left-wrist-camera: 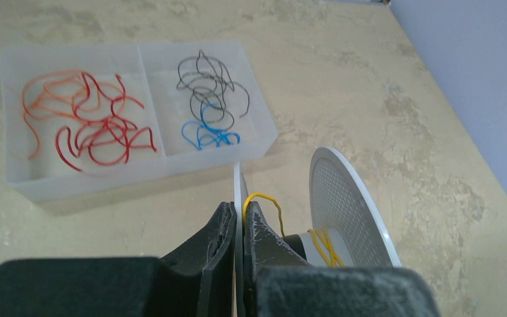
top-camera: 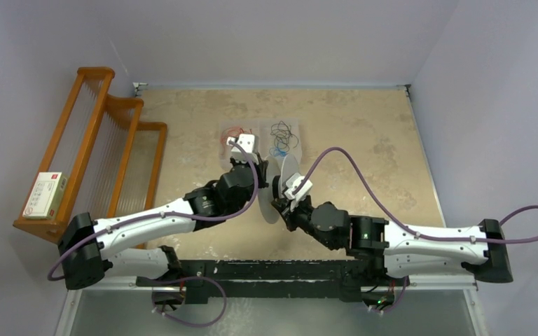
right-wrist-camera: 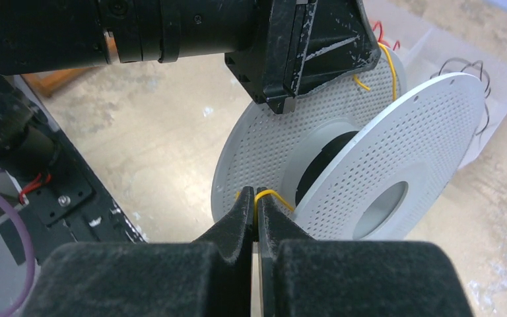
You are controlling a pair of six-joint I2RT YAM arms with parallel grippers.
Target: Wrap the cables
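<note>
1. The white spool (right-wrist-camera: 429,125) is held up in the air above the middle of the counter (left-wrist-camera: 337,66), just in front of the clear tray (left-wrist-camera: 105,188), with both arms meeting at it.
2. The left gripper (left-wrist-camera: 239,206) is closed on the rim of one spool flange. The thin white edge runs up between its two fingers.
3. The right gripper (right-wrist-camera: 256,198) has its fingers pressed together at the lower edge of that same flange. A yellow cable (right-wrist-camera: 274,193) arches out from between the tips, so it is pinching that strand (whether the rim is caught there too, I cannot tell).
4. In the left wrist view, the yellow cable loops over the left gripper's right-hand finger and runs down to the hub, where a few yellow turns cross each other between the two flanges.
5. The tray has two compartments. The left one holds orange cables (left-wrist-camera: 46,99) tangled with red wires (left-wrist-camera: 105,132). The right one holds black wires (left-wrist-camera: 204,79) with a blue wire (left-wrist-camera: 208,132) below them.
6. A wooden rack (top-camera: 91,133) stands at the left side of the counter, well apart from the spool, with a small box (top-camera: 45,194) on its near end.
</note>
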